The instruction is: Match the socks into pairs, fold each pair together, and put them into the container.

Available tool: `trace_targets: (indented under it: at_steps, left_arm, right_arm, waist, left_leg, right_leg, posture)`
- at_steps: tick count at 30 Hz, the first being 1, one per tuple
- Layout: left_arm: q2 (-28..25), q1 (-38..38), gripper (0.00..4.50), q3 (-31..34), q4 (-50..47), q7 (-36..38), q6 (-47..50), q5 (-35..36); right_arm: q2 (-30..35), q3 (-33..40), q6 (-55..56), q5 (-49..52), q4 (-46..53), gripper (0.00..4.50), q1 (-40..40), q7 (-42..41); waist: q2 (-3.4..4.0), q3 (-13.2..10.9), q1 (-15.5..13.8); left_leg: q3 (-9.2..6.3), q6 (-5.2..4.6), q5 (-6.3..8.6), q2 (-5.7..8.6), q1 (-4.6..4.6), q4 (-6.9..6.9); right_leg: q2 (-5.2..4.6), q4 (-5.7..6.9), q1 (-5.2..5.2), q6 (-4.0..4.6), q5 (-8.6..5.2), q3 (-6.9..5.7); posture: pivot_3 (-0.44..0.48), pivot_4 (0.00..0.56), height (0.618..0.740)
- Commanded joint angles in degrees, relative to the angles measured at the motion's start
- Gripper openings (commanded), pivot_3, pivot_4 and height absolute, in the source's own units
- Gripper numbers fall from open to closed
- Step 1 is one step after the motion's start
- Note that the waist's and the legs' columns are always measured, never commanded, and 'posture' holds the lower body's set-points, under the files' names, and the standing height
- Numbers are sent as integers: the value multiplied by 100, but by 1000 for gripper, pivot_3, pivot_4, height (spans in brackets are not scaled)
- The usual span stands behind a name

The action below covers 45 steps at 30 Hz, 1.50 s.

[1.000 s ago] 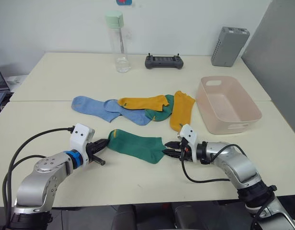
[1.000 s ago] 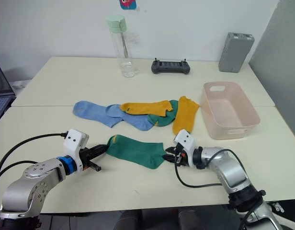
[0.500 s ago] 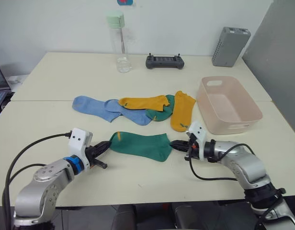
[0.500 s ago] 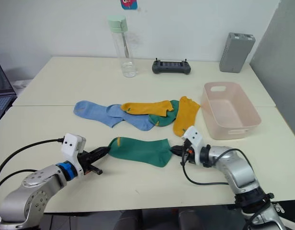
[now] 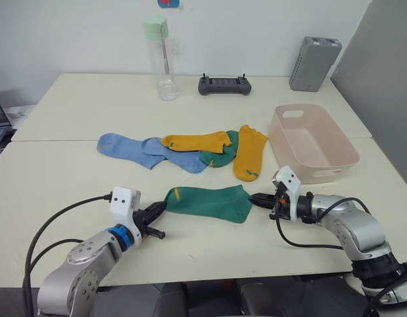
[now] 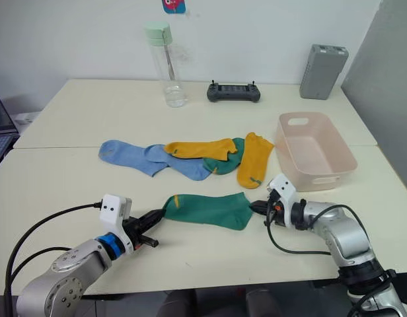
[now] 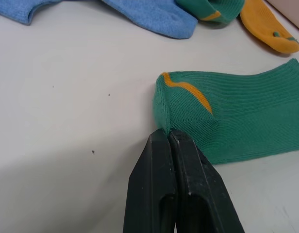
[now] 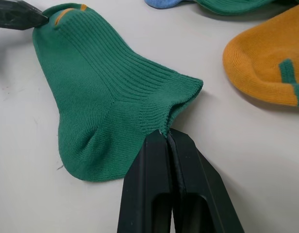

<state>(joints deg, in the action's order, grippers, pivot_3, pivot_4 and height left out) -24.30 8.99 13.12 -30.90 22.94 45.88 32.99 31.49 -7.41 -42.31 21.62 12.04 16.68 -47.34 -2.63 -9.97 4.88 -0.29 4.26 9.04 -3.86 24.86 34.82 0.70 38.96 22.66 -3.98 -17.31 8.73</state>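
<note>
Green sock (image 5: 209, 202) lies flat at lower centre of the head view, on the table (image 5: 71, 165), stretched between both grippers. Left gripper (image 5: 158, 210) is pinched closed on its toe end w/ the yellow stripe; right gripper (image 5: 255, 197) is pinched closed on the cuff edge. Second green sock (image 5: 219, 154) sits above, mostly buried under yellow socks (image 5: 220, 146) and beside blue socks (image 5: 147, 150). Pink tub (image 5: 312, 142) at right, nothing in it.

Risk, in my judgement: both grips catch only a thin fabric edge; further pull or lift could slip one end out. Dragging upward could snag the yellow toe nearby.

Unclear: the buried green sock's full outline.
</note>
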Motion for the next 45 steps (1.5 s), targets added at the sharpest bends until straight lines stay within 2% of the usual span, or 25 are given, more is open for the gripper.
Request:
trace_targets:
  at_steps: [1,6,7,8,11,14,18,21,23,24,27,30,31,36,37,40,45]
  left_arm:
    - [64,157,0,-1,-339,-117,-52,51]
    - [152,203,0,-52,-366,-233,-129,1]
    - [171,193,385,-49,-357,-249,-152,-2]
    - [171,180,586,-57,-337,-247,-221,-41]
    - [126,176,1502,-67,-309,-216,-300,-102]
    - [-21,228,2447,89,-249,-159,-380,-162]
    - [-635,42,3672,546,-101,493,-505,96]
    - [-1119,-421,3672,572,278,1015,-976,-68]
    - [-1371,-727,3702,204,607,1346,-1599,-535]
    - [-1419,-880,3702,-41,721,1588,-1880,-668]
    - [-1441,-1354,3092,-751,1097,2201,-2457,-952]
    - [-1479,-1618,2164,-1379,1523,2595,-3008,-1438]
    - [-1464,-1702,1815,-1593,1688,2684,-3168,-1611]
    - [-1360,-1755,213,-1992,2298,2695,-3632,-2135]
    - [-1339,-1736,38,-1995,2420,2649,-3753,-2220]
    - [-1325,-1644,38,-1901,2768,2544,-4071,-2376]
    - [-1541,-1490,38,-1483,3038,2694,-4372,-2245]
  right_arm:
    - [-56,57,159,47,8,17,125,-5]
    - [-48,2,165,17,21,17,120,-1]
    - [-37,0,159,16,26,0,109,-2]
    - [-11,14,167,22,56,0,82,-16]
    - [28,78,256,12,111,722,52,-13]
    - [121,227,392,-5,229,1739,17,38]
    - [144,455,681,100,560,3074,157,51]
    - [-38,231,704,109,655,3074,441,19]
    - [-177,-20,813,-22,609,2641,594,-16]
    - [-249,-198,935,-121,541,2438,654,-66]
    - [-476,-750,1465,-537,174,1357,798,-148]
    - [-676,-1067,1842,-823,-218,240,854,-166]
    - [-729,-1191,1991,-944,-371,0,862,-173]
    - [-672,-1368,2498,-1385,-940,0,640,-131]
    - [-597,-1368,2616,-1469,-1035,0,560,-139]
    - [-429,-1166,2774,-1463,-1140,0,274,-158]
    - [-199,-655,2575,-1067,-763,0,-40,-251]
  waist:
    - [0,0,-1]
    - [0,0,0]
    - [0,0,0]
    - [0,0,-1]
    - [0,0,-1]
    - [0,0,-2]
    - [-1,-2,-3]
    - [0,-3,1]
    - [0,-2,3]
    - [0,-2,6]
    - [0,-2,0]
    - [0,-2,-14]
    - [0,-2,-15]
    - [1,-2,-12]
    - [1,-2,-14]
    - [1,-1,-19]
    - [1,0,-18]
  left_leg:
    - [0,0,0,0,0,0]
    - [0,0,0,1,0,1]
    - [0,0,0,1,0,1]
    - [0,0,0,1,0,1]
    - [0,0,0,1,0,2]
    - [0,0,0,1,0,1]
    - [0,0,0,0,1,-1]
    - [1,1,1,1,1,-2]
    - [2,1,0,1,1,-1]
    - [2,1,0,2,1,-1]
    - [11,1,1,6,2,-5]
    - [12,0,0,7,23,-19]
    - [12,0,0,6,28,-24]
    - [7,0,0,3,27,-49]
    - [6,0,0,3,27,-51]
    - [6,0,0,3,26,-52]
    - [7,-1,-1,2,10,-48]
  right_leg:
    - [0,0,0,0,0,1]
    - [0,0,0,0,0,1]
    - [0,0,0,0,0,2]
    - [0,0,0,0,0,2]
    - [-1,0,0,0,0,2]
    - [0,0,2,0,0,2]
    - [0,0,6,4,-2,1]
    - [0,0,43,4,-2,2]
    - [-1,0,46,4,-1,4]
    - [-1,0,46,4,-1,5]
    - [-6,-2,46,4,0,7]
    - [-6,0,42,-1,19,5]
    - [-5,1,48,5,29,4]
    - [0,3,54,12,25,-2]
    - [0,2,54,12,25,-2]
    - [0,2,53,12,24,-2]
    - [0,4,40,-15,13,0]
  posture:
    - [0,150,740]
    - [0,150,740]
    - [0,150,740]
    - [0,150,740]
    - [0,150,740]
    - [0,150,740]
    - [0,150,740]
    - [0,150,740]
    - [0,150,740]
    - [0,150,740]
    - [0,150,740]
    - [0,150,740]
    - [0,150,740]
    - [0,150,740]
    - [0,150,740]
    - [0,150,740]
    - [0,150,740]
